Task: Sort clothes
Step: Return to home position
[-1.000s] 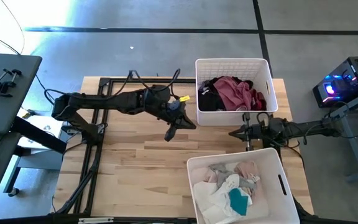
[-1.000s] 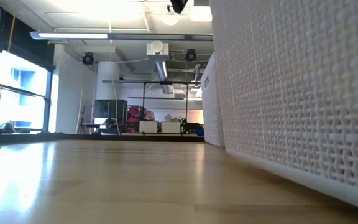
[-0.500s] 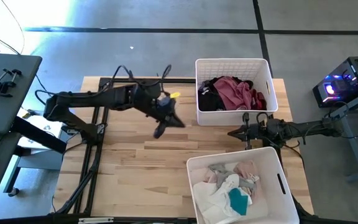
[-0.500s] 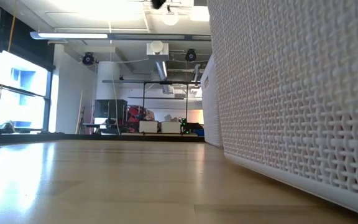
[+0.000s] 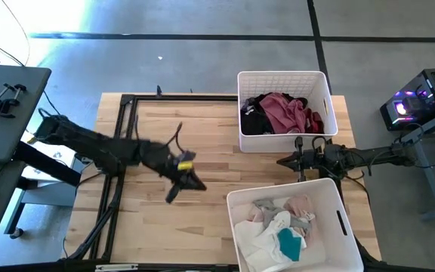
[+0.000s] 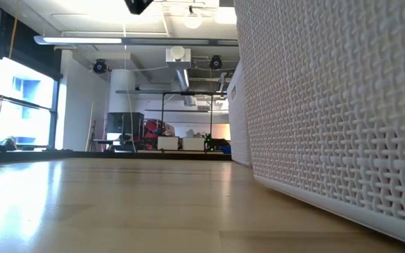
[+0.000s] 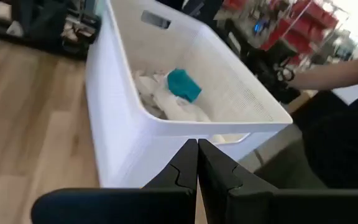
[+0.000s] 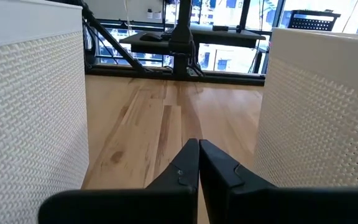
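Left gripper (image 5: 196, 183) stood over bare table (image 5: 157, 234) at lower centre of the high view, just left of the lower white bin (image 5: 233, 202) and apart from it; its fingers were pressed together with nothing between them, as the left wrist view (image 7: 197, 144) confirmed. Right gripper (image 5: 285, 161) lay at centre right, in the gap between the upper white bin (image 5: 282, 73) and the lower one; its fingers were likewise together and empty (image 8: 199, 144). Clothes were found in both bins: maroon and black garments (image 5: 282, 113) heaped in the upper bin at upper right; white, pink and grey garments (image 5: 278, 223) with one teal garment (image 5: 289, 243) in the lower bin at lower right. No garment lay on the table. In the low view a bin wall (image 6: 329, 105) filled the right half.
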You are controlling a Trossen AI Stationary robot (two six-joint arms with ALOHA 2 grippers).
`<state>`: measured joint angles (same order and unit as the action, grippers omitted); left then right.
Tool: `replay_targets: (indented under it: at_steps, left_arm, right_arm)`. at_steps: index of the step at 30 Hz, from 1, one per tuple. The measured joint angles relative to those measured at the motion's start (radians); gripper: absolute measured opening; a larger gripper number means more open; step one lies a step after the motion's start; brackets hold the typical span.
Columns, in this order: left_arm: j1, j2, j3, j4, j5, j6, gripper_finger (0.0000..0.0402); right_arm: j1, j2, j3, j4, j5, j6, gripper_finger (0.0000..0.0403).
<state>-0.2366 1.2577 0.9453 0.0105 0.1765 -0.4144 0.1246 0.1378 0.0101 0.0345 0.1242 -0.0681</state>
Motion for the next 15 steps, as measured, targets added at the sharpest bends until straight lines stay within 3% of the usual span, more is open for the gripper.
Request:
replay_targets:
  at_steps: [4,7,15]
  left_arm:
    - [-0.082,0.062,-0.120,0.241,-0.122,-0.011,0.0000]
    - [-0.086,0.147,-0.131,0.342,-0.160,0.023,0.0000]
    - [-0.009,0.398,-0.099,0.737,-0.012,0.049,0.0000]
  right_arm:
    - [0.000,0.000,0.000,0.000,0.000,0.002,0.0000]
    - [0.000,0.000,0.000,0.001,0.000,0.006,0.0000]
    - [0.000,0.000,0.000,0.001,0.003,0.011,0.0000]
